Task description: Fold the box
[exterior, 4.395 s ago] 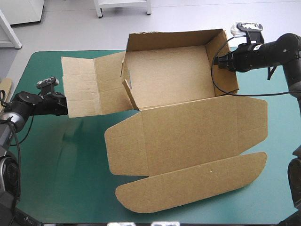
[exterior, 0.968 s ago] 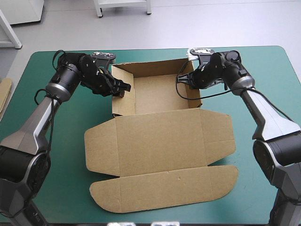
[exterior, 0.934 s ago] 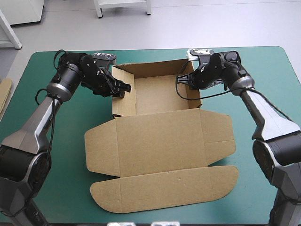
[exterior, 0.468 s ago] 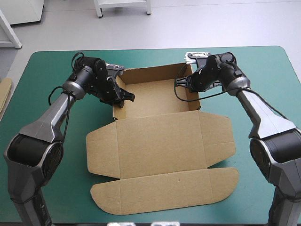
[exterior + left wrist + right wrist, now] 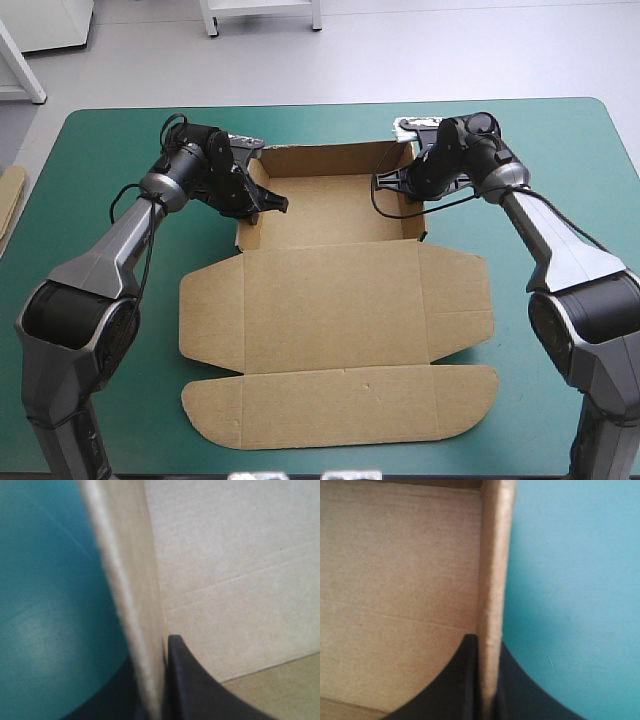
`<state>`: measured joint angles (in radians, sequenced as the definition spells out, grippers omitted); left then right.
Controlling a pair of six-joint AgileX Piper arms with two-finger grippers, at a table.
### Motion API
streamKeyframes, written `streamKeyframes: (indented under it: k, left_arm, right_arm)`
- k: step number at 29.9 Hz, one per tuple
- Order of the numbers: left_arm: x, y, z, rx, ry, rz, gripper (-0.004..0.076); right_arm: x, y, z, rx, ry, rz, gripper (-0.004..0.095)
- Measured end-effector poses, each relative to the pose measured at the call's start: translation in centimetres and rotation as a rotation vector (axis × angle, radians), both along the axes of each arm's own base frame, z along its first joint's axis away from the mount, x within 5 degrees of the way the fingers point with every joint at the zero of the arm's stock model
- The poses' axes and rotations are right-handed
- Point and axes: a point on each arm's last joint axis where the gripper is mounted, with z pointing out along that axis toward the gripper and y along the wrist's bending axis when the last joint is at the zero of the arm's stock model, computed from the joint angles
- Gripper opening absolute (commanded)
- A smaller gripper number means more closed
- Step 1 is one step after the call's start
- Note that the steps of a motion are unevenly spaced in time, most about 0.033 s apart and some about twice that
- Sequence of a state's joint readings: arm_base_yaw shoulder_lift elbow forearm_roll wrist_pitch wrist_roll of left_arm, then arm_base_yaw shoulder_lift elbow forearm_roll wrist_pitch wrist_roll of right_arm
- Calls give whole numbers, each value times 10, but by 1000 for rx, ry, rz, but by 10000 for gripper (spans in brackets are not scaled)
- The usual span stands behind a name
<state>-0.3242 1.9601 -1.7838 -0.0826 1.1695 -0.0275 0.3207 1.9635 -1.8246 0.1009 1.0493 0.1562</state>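
The brown box (image 5: 330, 215) stands as an open tray at the far middle of the table, its lid (image 5: 330, 310) lying flat toward the near edge with a rounded flap (image 5: 340, 405) at the front. My left gripper (image 5: 264, 203) is shut on the tray's left wall. In the left wrist view that wall's edge (image 5: 131, 595) runs up between the black fingers (image 5: 187, 682) of the left gripper (image 5: 150, 702). My right gripper (image 5: 411, 186) is shut on the right wall. Its edge (image 5: 493, 575) rises between the fingers (image 5: 465, 680) of the right gripper (image 5: 487, 692), with the tray's inside (image 5: 395, 580) beside it.
The teal-green cover (image 5: 560, 160) shows bare on both sides of the box and outside each held wall (image 5: 45, 580) (image 5: 570, 580). An edge of more brown board (image 5: 10, 195) lies at the table's left edge.
Earlier the left flap lay spread out with the left gripper far out at the left. Both side walls now stand folded in, both grippers sit at the tray, and the box has slid somewhat to the left.
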Motion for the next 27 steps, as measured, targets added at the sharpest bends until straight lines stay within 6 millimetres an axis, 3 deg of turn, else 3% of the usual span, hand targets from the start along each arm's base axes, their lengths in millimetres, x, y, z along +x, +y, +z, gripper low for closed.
streamKeyframes:
  k: [11, 22, 27]
  left_arm:
    - [8, 0, -11, 29, -11, 31, -8]
    - [11, -1, -17, 39, -21, 52, -8]
    - [12, -1, -17, 39, -30, 51, -8]
  right_arm:
    - [1, 21, -17, -102, -5, 36, -11]
    - [3, 23, -21, -107, 3, 19, -7]
    - [2, 22, -21, -107, 7, 14, 71]
